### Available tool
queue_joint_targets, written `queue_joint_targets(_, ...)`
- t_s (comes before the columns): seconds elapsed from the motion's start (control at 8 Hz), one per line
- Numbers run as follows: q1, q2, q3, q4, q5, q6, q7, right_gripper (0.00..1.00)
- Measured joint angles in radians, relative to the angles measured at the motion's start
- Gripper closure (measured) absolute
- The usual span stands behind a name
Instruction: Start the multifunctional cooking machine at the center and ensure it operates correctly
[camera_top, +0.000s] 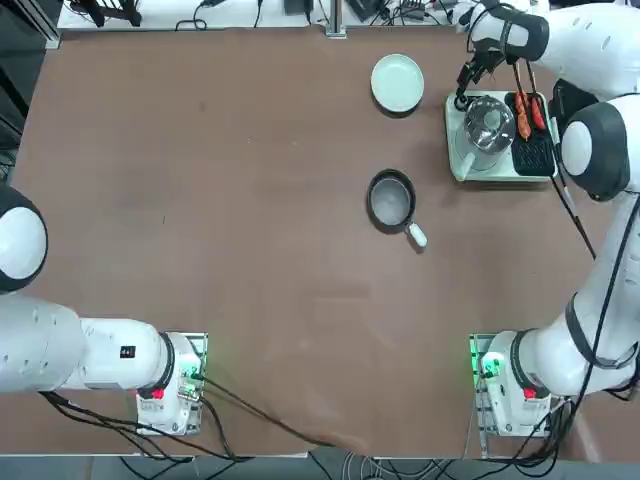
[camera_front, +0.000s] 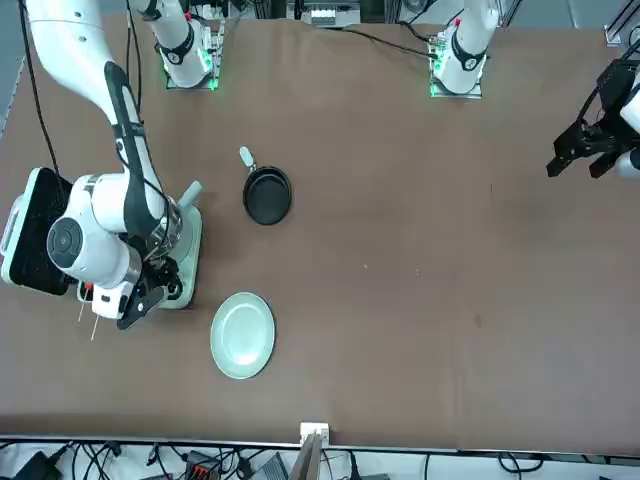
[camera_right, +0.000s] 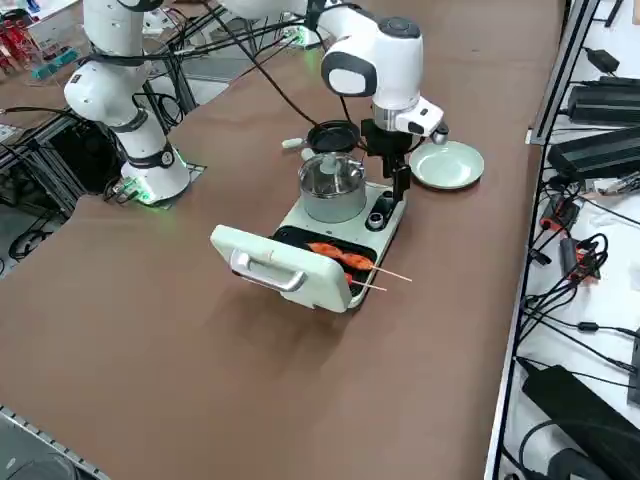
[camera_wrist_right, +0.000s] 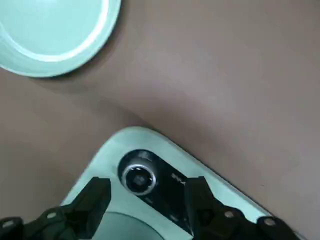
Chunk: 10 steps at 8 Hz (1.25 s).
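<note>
The right gripper hangs open over the knob, 1 finger on each side, at the corner of the cooking machine, upper right on the table.

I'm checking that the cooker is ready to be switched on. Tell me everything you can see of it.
The cooker is a pale mint-green rectangular appliance on the brown table, beside a round green plate. It holds a steel pot under a glass lid and a black grill plate with orange skewered food. Its hinged lid stands open. A small round knob sits at one corner; the right pincer hangs open just above it, not touching.
</note>
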Motion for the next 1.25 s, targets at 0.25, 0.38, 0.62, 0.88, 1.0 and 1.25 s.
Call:
queue_joint_targets(0.25,0.001,0.014,-0.003,0.002,-0.009,0.0,-0.002,0.11)
queue_joint_targets(0.38,0.005,0.018,-0.003,0.002,-0.009,0.0,-0.002,0.13)
queue_joint_targets(0.62,0.02,0.022,-0.003,0.002,-0.009,0.0,0.005,0.16)
queue_joint_targets(0.88,0.029,0.025,-0.003,0.002,-0.009,0.0,0.007,0.19)
queue_joint_targets(1.0,0.032,0.026,-0.005,0.002,-0.009,0.0,0.007,0.21)
queue_joint_targets(1.25,0.033,0.028,-0.015,0.002,-0.009,0.0,0.007,0.24)
